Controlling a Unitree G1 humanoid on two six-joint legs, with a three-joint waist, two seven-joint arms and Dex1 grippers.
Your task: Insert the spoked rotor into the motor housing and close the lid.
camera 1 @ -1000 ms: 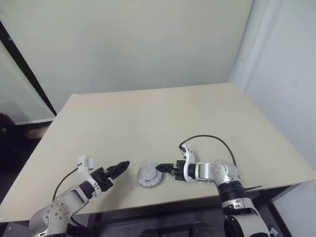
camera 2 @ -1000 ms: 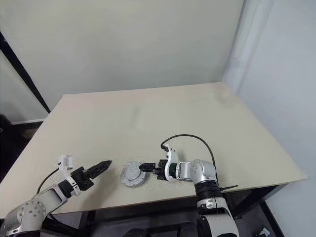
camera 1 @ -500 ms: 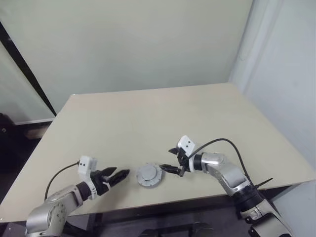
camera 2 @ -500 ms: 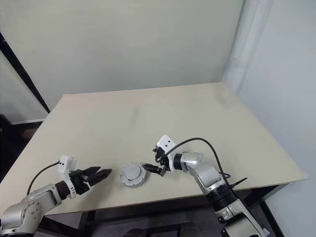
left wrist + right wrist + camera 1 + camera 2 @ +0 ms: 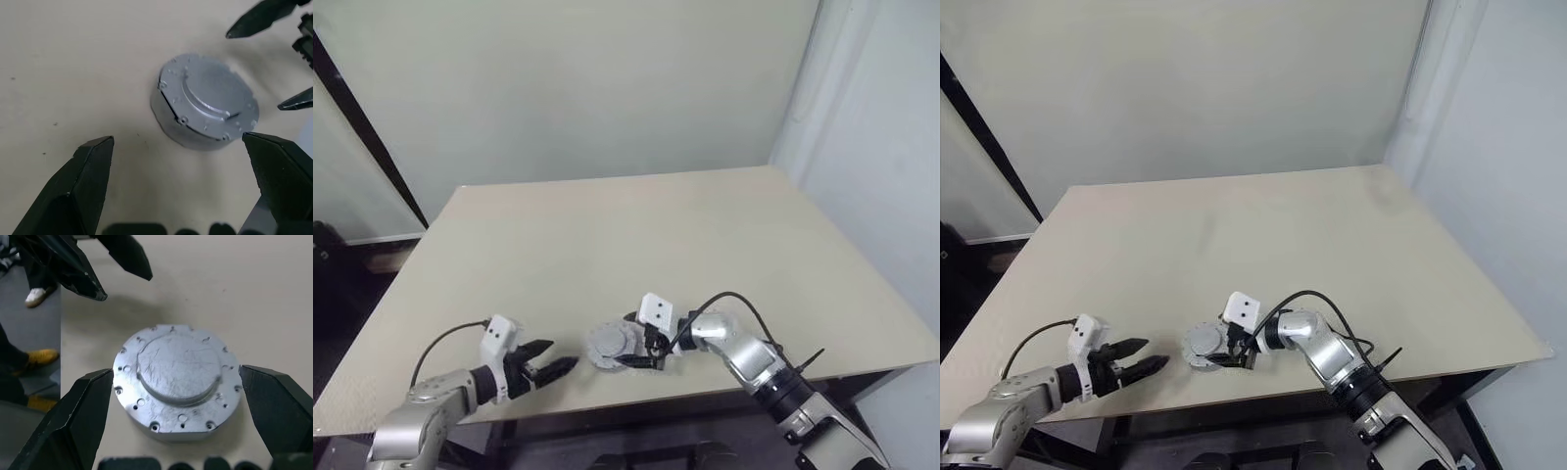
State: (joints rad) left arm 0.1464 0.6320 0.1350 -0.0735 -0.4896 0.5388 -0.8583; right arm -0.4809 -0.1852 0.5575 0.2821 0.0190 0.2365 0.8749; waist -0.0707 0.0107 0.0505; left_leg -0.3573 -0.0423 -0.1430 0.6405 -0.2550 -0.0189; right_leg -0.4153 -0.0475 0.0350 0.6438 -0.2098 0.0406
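Observation:
A round silver assembly point(image 5: 605, 342) lies near the table's front edge. Its plain grey lid point(image 5: 177, 366) lies flat on the motor housing point(image 5: 172, 128), and a seam runs between the two. The spoked rotor is hidden. My right gripper point(image 5: 628, 341) is open, with one finger point(image 5: 85, 413) on each side of the assembly and a small gap at either rim. My left gripper point(image 5: 559, 356) is open a short way to the left of the assembly and points at it. Nothing is between its fingers point(image 5: 90, 164).
The assembly lies close to the table's front edge point(image 5: 607, 397). The beige tabletop point(image 5: 626, 235) stretches bare behind it. A black cable point(image 5: 734, 299) loops off my right wrist. A person's shoes point(image 5: 32, 355) show on the floor past the table edge.
My right gripper has rolled and slid left, from beside the assembly to astride it. My left wrist has rolled and drawn back slightly. The assembly has stayed put.

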